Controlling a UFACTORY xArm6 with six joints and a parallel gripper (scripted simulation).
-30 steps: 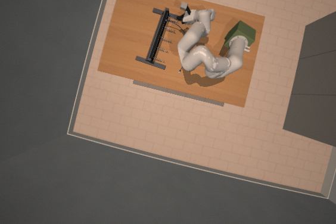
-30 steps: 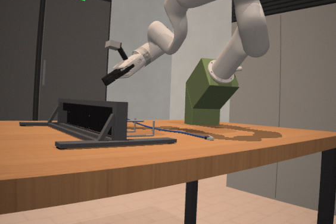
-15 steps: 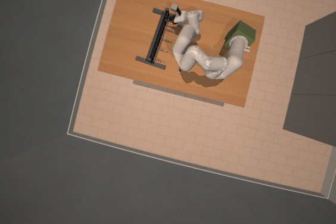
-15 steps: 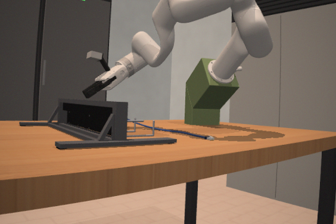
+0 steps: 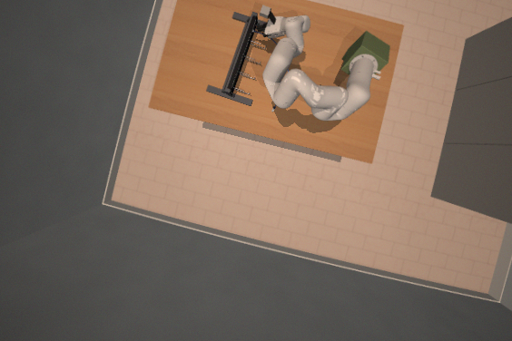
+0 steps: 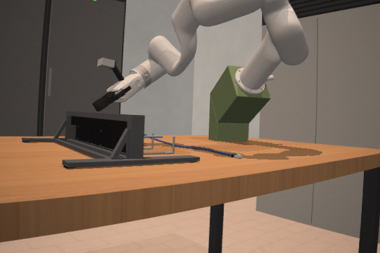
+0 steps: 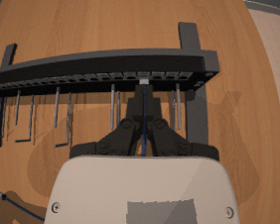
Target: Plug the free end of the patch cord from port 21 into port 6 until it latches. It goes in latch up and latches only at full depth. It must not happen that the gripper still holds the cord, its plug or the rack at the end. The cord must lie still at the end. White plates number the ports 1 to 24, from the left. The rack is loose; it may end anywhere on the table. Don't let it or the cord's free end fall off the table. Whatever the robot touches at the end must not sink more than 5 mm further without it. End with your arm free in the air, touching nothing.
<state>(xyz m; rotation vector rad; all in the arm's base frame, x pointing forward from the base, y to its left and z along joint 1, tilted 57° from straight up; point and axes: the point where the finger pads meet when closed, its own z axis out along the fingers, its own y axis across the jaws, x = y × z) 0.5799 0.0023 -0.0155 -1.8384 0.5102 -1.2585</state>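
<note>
My claw (image 6: 101, 103) is pinched fully together with nothing between its fingers. It hangs in the air, tilted down, above the front side of the rack (image 6: 136, 127), near the end of it that lies farthest from the free plug.

From the wrist view, the dark fingers point at the front of the rack's long panel (image 7: 111, 67), and the blue patch cord (image 7: 144, 111) runs straight up between them to a pale plug seated in a port (image 7: 143, 80) just ahead of my fingertips. That is the plugged end; I am above it, not touching it.

The cord's free end (image 6: 238, 155) lies flat on the table (image 6: 188, 184), well apart from my claw, off toward the green pedestal (image 6: 232, 110) that carries my arm. In the exterior view the blue line trails from behind the rack, past the thin wire cable brackets (image 6: 162, 145), and stops at a small pale connector on the wood. In the top view the same end shows as a tiny pale speck (image 5: 273, 109) beside my elbow, near the rack's other foot.

The rack stands upright on its two flat feet, both on the table.

I cannot read any number plates or other writing; the port labels are too small to make out in any view.
</note>
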